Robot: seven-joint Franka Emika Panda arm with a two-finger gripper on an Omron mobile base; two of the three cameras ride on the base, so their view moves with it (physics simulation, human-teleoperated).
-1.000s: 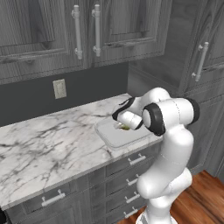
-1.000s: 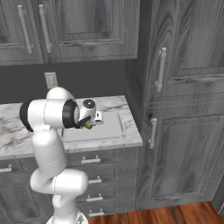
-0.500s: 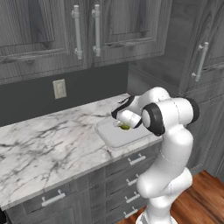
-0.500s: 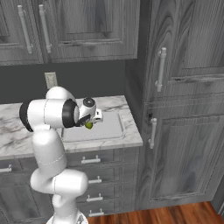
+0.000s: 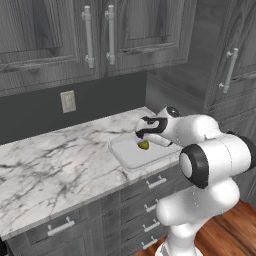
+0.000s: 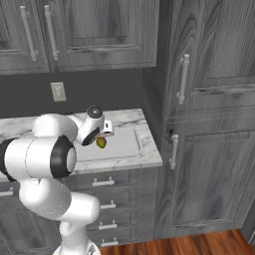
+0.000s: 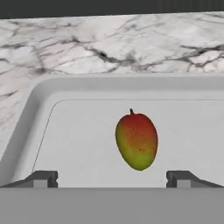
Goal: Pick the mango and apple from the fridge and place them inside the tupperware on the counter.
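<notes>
The mango (image 7: 136, 141), yellow-green with a red blush, lies free on the floor of the pale tupperware (image 7: 74, 144). In the left base view the mango (image 5: 143, 145) rests in the tupperware (image 5: 129, 156) near the right end of the white marble counter (image 5: 55, 165). My gripper (image 5: 141, 135) hangs just above it, open, its fingertips (image 7: 42, 178) standing well clear on either side. From the right base view, the mango (image 6: 101, 142) sits under the gripper (image 6: 102, 134) at the left of the tupperware (image 6: 123, 144). The apple and the fridge are out of view.
A dark backsplash with a wall outlet (image 5: 67, 101) rises behind the counter. Upper cabinets with bar handles (image 5: 88, 36) hang overhead. A tall dark wood-grain cabinet (image 6: 209, 124) stands right of the counter end. Drawers (image 5: 150, 185) sit below the slab.
The jaws have spread open and let go of the mango, which has dropped from between the fingers onto the tupperware floor. The arm's elbow has swung down and outward.
</notes>
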